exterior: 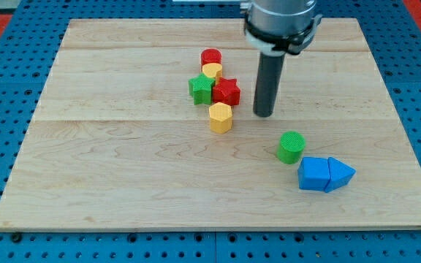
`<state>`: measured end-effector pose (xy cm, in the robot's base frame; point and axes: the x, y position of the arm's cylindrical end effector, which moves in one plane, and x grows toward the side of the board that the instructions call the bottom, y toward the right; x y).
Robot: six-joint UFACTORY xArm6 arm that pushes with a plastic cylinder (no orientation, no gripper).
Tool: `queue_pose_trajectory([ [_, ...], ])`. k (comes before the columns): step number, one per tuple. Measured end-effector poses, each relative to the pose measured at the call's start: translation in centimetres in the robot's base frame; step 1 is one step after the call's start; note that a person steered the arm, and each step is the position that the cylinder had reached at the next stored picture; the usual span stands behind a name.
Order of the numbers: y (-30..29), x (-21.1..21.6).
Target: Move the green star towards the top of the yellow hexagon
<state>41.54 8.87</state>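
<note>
The green star lies near the board's middle, touching the red star on its right. The yellow hexagon stands just below and to the right of the green star, under the red star. My tip is on the board to the right of the yellow hexagon and red star, a short gap away from both, touching no block.
A red cylinder and a small yellow block sit just above the stars. A green cylinder, a blue cube and a blue triangle lie at the lower right. The wooden board has blue pegboard around it.
</note>
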Motion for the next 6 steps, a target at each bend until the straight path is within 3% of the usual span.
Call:
queue_pose_trajectory([
  [1, -4.5, -5.0],
  [3, -10.9, -4.8],
  [4, -13.9, -2.7],
  [5, -7.7, 2.1],
  [6, -5.1, 3.9],
])
